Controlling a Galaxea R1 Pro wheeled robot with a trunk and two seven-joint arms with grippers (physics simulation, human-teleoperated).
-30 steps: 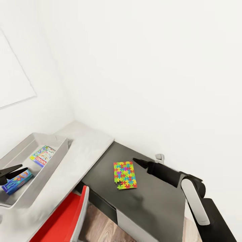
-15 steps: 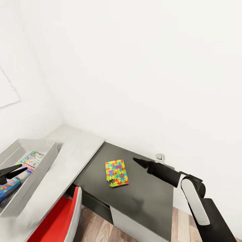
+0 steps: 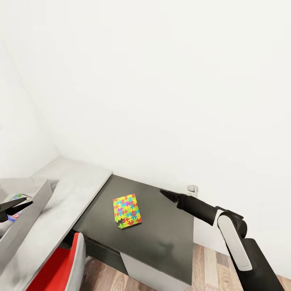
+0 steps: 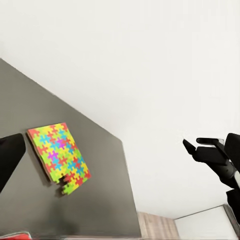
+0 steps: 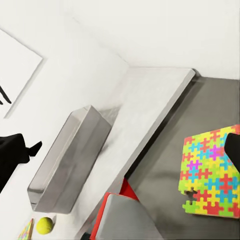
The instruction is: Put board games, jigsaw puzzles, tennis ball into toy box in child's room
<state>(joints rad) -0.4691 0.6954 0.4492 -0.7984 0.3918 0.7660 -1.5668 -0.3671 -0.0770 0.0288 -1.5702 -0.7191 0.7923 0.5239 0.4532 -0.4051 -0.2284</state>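
My view has turned to the right during the last second, so the whole picture slid to the left. The jigsaw puzzle [image 3: 127, 211] on the dark table [image 3: 165, 238] now sits further left in the head view than before. The toy box [image 3: 24, 218] has slid almost out at the left edge; I now see only its far right corner, part of its right side wall and a small part of one board game [image 3: 16, 199] inside. The red chair [image 3: 60, 268] also shows less than before.
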